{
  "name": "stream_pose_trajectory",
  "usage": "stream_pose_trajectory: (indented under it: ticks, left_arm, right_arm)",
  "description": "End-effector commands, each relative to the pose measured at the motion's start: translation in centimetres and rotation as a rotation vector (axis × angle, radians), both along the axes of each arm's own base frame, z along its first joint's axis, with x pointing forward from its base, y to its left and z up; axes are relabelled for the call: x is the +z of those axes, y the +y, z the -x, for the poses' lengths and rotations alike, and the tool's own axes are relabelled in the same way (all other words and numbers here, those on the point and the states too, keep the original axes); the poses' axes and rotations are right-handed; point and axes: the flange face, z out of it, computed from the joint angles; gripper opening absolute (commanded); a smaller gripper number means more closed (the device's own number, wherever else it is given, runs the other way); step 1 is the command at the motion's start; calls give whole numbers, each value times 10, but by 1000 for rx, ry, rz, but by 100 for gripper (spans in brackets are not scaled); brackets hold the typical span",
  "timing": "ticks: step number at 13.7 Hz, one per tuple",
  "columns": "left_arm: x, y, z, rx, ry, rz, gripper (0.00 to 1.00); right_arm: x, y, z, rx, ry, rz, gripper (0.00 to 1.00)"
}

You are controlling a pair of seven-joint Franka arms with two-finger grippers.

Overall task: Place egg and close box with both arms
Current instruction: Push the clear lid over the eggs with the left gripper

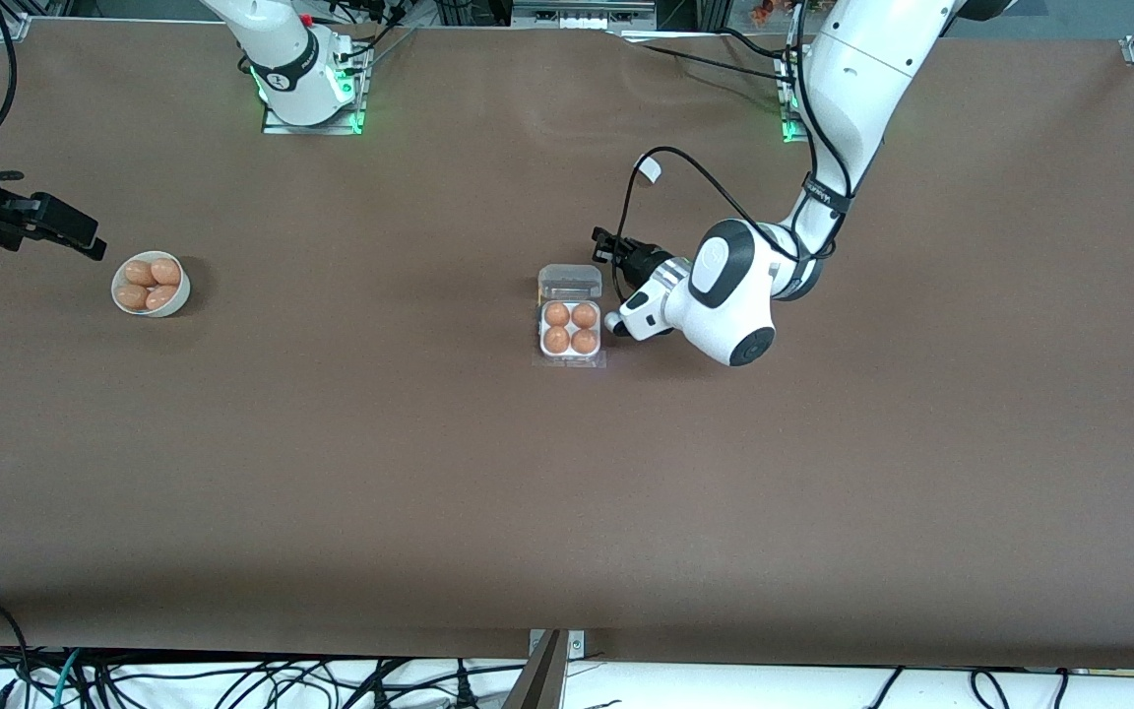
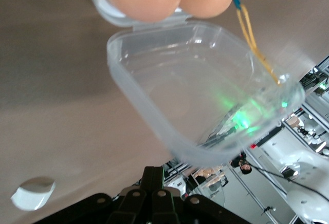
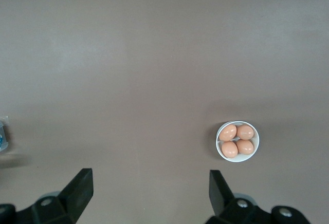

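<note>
Table (image 1: pixel 567 512): the broad brown strip nearest the front camera lies bare.
Box (image 1: pixel 570 328): mid-table, four eggs (image 1: pixel 557 314) in its cells, clear lid (image 1: pixel 570 282) open on the side toward the arm bases.
Left gripper (image 1: pixel 616 258): low beside the lid, fingers shut, holding nothing.
Bowl (image 1: pixel 151 286): four eggs, toward the right arm's end.
Right gripper (image 1: pixel 55 228): fingers spread wide, high by that table edge, waiting.
Left wrist view: lid (image 2: pixel 205 95) close up.
Right wrist view: bowl (image 3: pixel 237 140) well apart from bare table around it.

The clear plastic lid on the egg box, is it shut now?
No, the clear plastic lid stands open, and four orange-brown eggs sit uncovered in the small white egg box.
</note>
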Motion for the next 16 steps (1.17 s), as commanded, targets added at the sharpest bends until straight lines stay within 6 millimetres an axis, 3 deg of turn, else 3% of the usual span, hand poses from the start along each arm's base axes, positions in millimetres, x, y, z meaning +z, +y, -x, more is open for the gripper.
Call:
stream_pose_trajectory:
  ticks: [1,5,16]
  left_arm:
    - [-3,-15,1,59,-31,4,0]
    - [8,-17,-14,142,-51,38,0]
    - [9,30,-56,256,-104,17,0]
  right_arm:
    - [2,-2,2,6,5,-3,100]
    - [2,-2,2,7,5,-3,100]
    - [1,-2,2,7,8,-3,100]
